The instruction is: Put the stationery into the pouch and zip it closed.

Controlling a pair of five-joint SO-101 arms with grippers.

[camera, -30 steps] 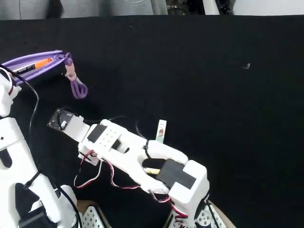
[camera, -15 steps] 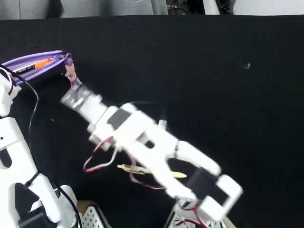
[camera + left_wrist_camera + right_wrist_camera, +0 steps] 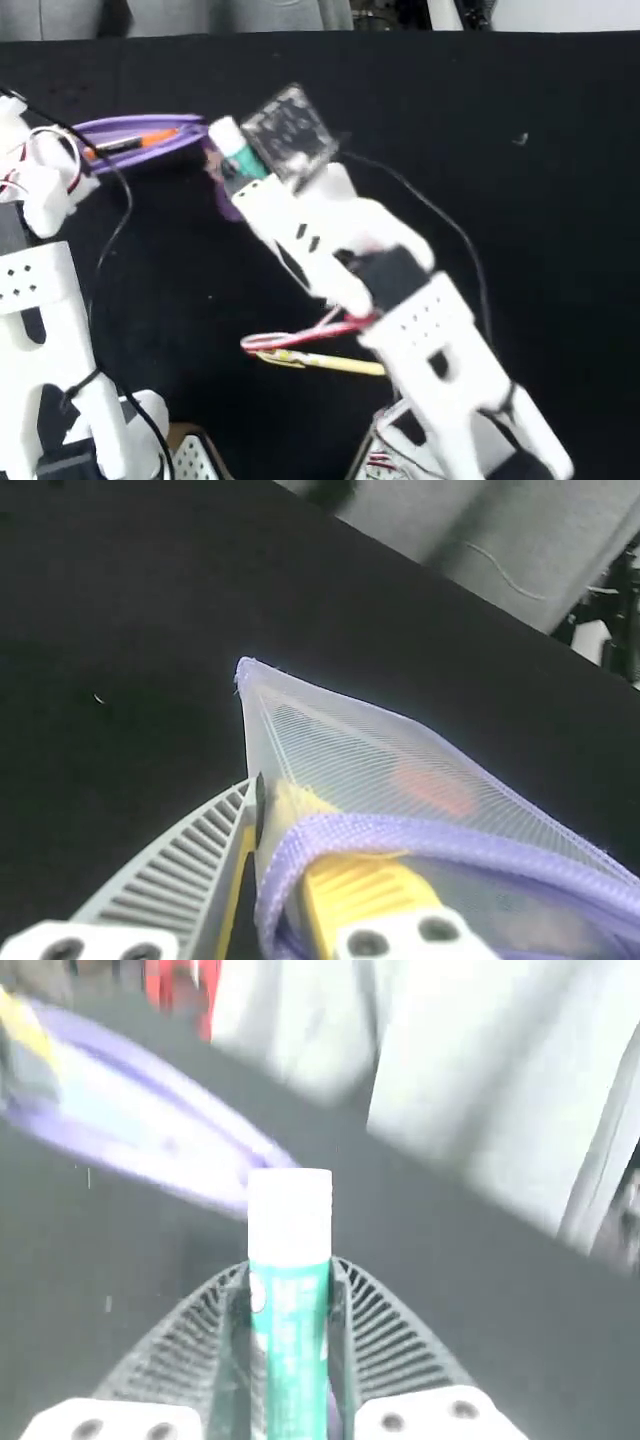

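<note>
Right gripper (image 3: 290, 1272): two grey ribbed plastic fingers, narrowed and clamped on a glue stick.
Glue stick (image 3: 289, 1290): smooth cylinder with a teal body and a white cap. The cap pokes out past the fingertips. In the high view it is just beside the near end of the pouch's mouth.
Left gripper (image 3: 285, 830): one ribbed grey finger and one with a yellow pad, pinched on the pouch's purple edge.
Pouch (image 3: 150, 125): flat, see-through fine mesh with a purple woven zipper band, held up over the table's far left, mouth open.
Inside the pouch: an orange and black marker (image 3: 150, 140), lying lengthwise.
Yellow stick (image 3: 335, 364): thin and straight, flat on the table near the right arm's base, well apart from the pouch.
Table (image 3: 520, 230): matte black cloth.
Room: pale grey fabric (image 3: 270, 14) along the far edge.
</note>
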